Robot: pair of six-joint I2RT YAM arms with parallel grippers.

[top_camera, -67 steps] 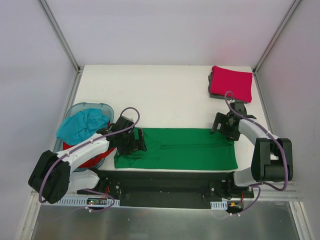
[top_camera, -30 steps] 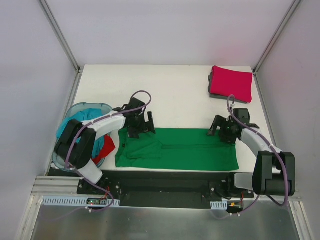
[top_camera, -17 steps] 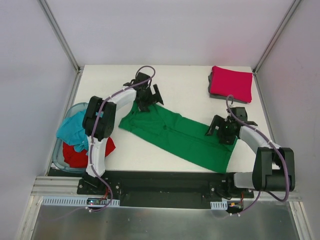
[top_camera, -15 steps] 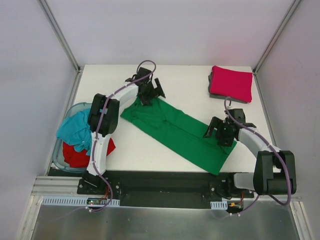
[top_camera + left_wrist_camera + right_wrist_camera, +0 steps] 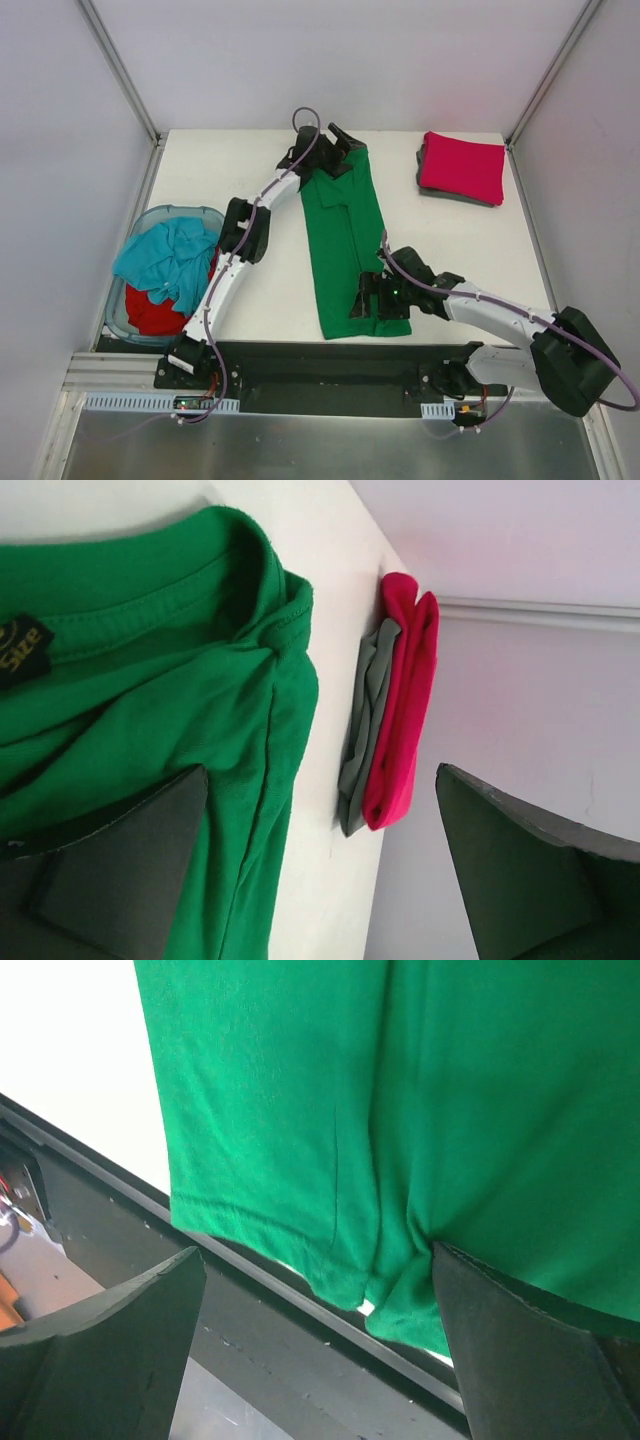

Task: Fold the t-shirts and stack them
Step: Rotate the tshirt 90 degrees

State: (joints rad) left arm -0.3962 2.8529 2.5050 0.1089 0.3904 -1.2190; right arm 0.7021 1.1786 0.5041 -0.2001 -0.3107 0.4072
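Green shirt (image 5: 345, 240) had swung round lengthwise; I had left pincer (image 5: 337, 152) at collar, right pincer (image 5: 380, 300) at hem, both wide, probably pinning it flat to fold.

One bit of print to call: from the left wrist, a small dark neck label (image 5: 18, 648) sits inside the collar of the green t-shirt (image 5: 150, 700), showing the word "Size" in pale gold letters, tilted and cut off by the frame's left edge. Nothing else reads in any view
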